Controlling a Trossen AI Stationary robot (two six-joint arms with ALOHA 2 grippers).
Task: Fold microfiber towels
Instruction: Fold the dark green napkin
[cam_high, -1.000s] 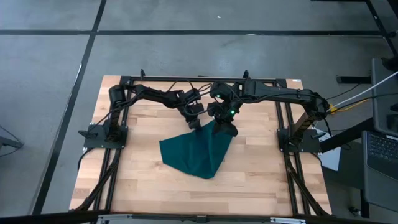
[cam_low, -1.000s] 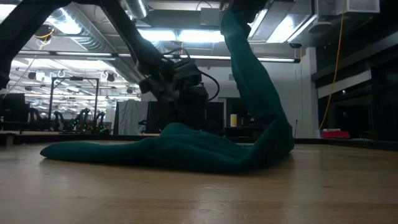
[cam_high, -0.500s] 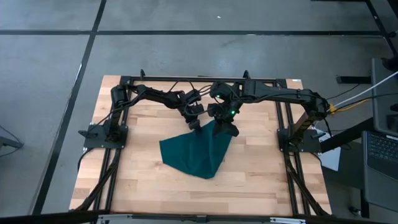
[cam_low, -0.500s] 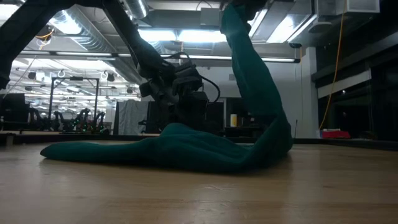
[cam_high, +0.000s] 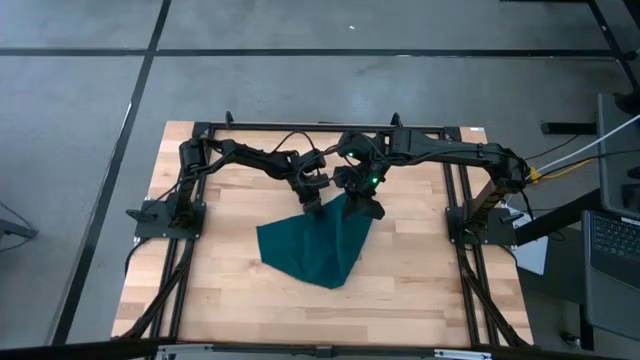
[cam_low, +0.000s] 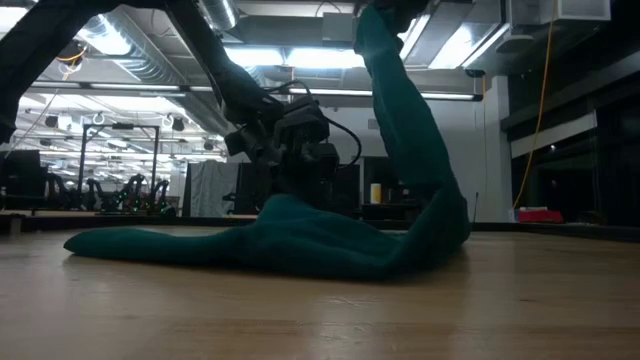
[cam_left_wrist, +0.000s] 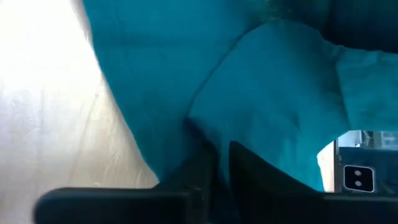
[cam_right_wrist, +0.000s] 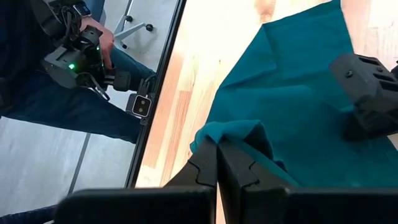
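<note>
The dark teal microfiber towel (cam_high: 315, 245) lies mostly flat on the wooden table, with its far right part drawn up into a tall strip (cam_low: 400, 110). My right gripper (cam_high: 366, 207) is shut on the top of that strip, well above the table. My left gripper (cam_high: 311, 203) is down at the towel's far left edge, its fingers (cam_left_wrist: 202, 171) close together with cloth between them. In the low view it stands behind a low hump of cloth (cam_low: 285, 205). My left gripper pinches a raised fold of the towel (cam_left_wrist: 261, 93) at its far edge between its two fingers, slanting down from the table's far side. The fold sits just above the table; one layer or several, I cannot tell. My right gripper pinches a bunched bit of the towel's far right edge (cam_right_wrist: 231, 132) between its shut fingers, from above. The cloth hangs below it as a long strip (cam_low: 410, 140), and its lower end (cam_low: 440, 235) rests on the table.
Black frame rails (cam_high: 455, 215) run along the table's sides and back. Bare wood (cam_high: 230, 290) lies to the near left and near right of the towel. Beyond the table's edge a person (cam_right_wrist: 74, 81) holds a dark device with a green light.
My left gripper has shifted a little toward the towel's raised strip and my right gripper. The towel and my right gripper have kept their places.
</note>
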